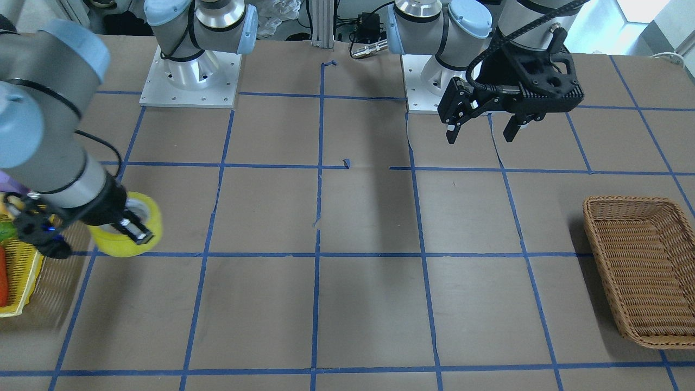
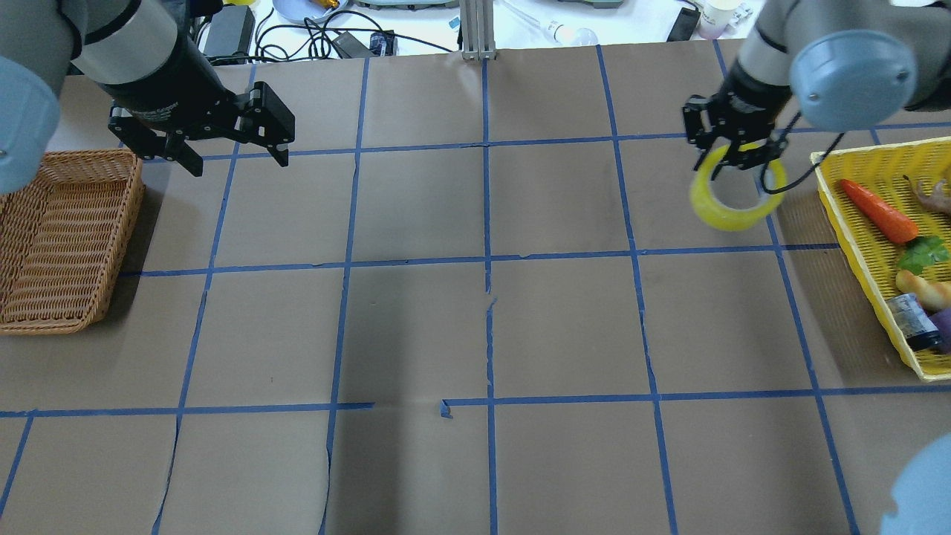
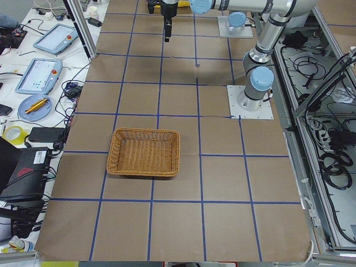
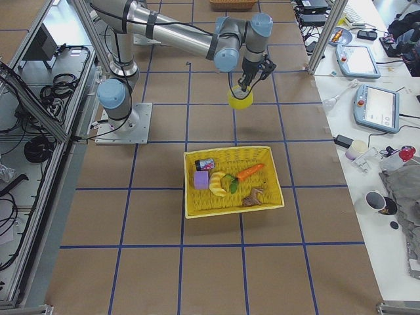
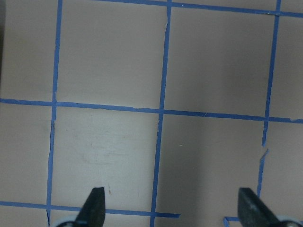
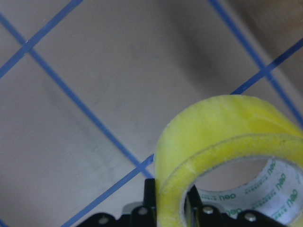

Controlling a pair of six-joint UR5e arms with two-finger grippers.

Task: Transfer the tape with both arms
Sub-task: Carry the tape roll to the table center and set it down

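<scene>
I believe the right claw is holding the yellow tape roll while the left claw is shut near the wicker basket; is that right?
Not quite: the left claw is open, not shut. The left wrist view shows its jaws standing wide apart with nothing between them. The rest holds: the right claw grips the yellow tape roll, and the left claw is near the wicker basket.

Rt wrist view's edge cuts off tape (image 6: pixel 213 127).

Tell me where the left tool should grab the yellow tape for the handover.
Probably the free arc of the tape, opposite the right tool, which pinches the ring's wall with one finger inside it. The left tool, open, could come from the middle of the table, one finger through the ring's hole and one outside.
</scene>
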